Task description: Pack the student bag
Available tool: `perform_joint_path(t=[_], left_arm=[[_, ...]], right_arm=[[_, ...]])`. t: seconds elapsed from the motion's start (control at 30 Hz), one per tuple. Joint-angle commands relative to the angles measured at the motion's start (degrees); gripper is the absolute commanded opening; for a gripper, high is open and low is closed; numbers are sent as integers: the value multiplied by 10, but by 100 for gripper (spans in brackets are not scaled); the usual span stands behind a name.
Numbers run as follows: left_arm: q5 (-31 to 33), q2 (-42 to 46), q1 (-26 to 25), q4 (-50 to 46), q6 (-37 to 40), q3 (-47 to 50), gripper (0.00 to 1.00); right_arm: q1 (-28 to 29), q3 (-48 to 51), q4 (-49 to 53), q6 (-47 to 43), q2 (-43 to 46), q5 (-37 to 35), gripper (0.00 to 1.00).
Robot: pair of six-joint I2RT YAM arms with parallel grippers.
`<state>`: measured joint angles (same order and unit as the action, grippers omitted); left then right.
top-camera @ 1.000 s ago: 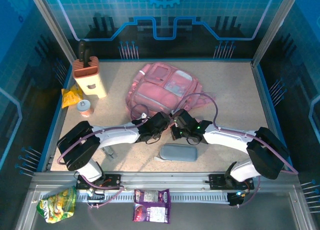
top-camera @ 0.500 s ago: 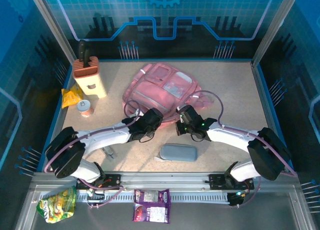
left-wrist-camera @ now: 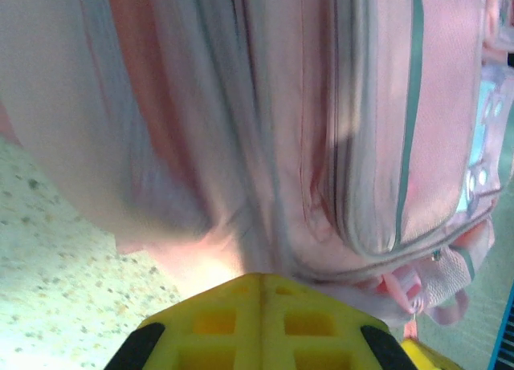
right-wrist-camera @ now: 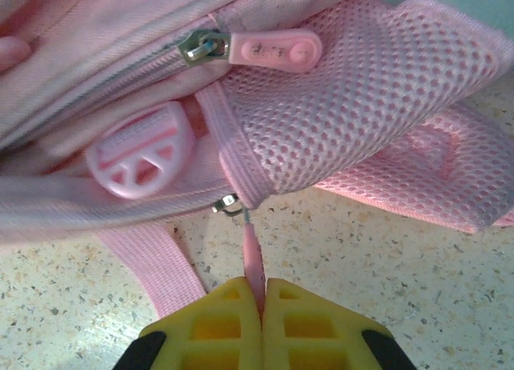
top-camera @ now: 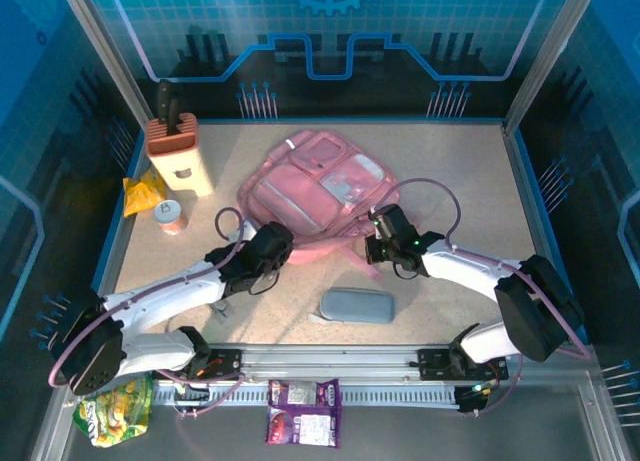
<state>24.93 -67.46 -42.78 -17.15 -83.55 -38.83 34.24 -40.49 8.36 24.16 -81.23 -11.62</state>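
Observation:
The pink student bag point(top-camera: 312, 186) lies flat in the middle of the table, front pockets up. My left gripper point(top-camera: 272, 247) is at its near left edge. In the left wrist view that gripper point(left-wrist-camera: 261, 278) is shut, and folds of the bag's fabric point(left-wrist-camera: 241, 145) converge into its tips. My right gripper point(top-camera: 381, 239) is at the bag's near right corner. In the right wrist view it point(right-wrist-camera: 263, 286) is shut on a thin pink zip pull point(right-wrist-camera: 252, 254) that hangs below the mesh pocket point(right-wrist-camera: 353, 105).
A grey pencil case point(top-camera: 357, 305) lies near the front edge between the arms. At the back left stand a knife block point(top-camera: 180, 156), a yellow packet point(top-camera: 144, 193) and a small jar point(top-camera: 172, 217). A green snack bag point(top-camera: 114, 409) and a purple packet point(top-camera: 303, 413) lie off the table's front.
The left gripper shut on the bag's edge and drew away to the left. The right gripper moved right and back with the zip pull. The bag spread out and shifted left.

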Motion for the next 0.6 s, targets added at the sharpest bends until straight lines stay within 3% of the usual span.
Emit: perform_joint_path(t=[0.0, 0.07, 0.17, 0.37, 0.4, 0.47, 0.57], left_arm=[[17, 27, 15, -21, 35, 18, 0], [19, 37, 22, -37, 45, 20, 0], [13, 58, 36, -42, 63, 31, 0], [-34, 51, 39, -15, 106, 21, 0], [-41, 47, 38, -14, 115, 16, 3], [-52, 37, 30, -12, 124, 5, 10], [-48, 25, 1, 3, 139, -7, 19]], right_arm=[[-14, -15, 35, -5, 0, -40, 0], [-29, -17, 41, -8, 0, -61, 0], [-65, -24, 47, 2, -8, -9, 0], [-53, -22, 57, 10, 19, 44, 0], [-53, -23, 63, 12, 27, 43, 7], [-56, -24, 79, 12, 50, 44, 33], [-79, -35, 99, 25, 75, 81, 50]])
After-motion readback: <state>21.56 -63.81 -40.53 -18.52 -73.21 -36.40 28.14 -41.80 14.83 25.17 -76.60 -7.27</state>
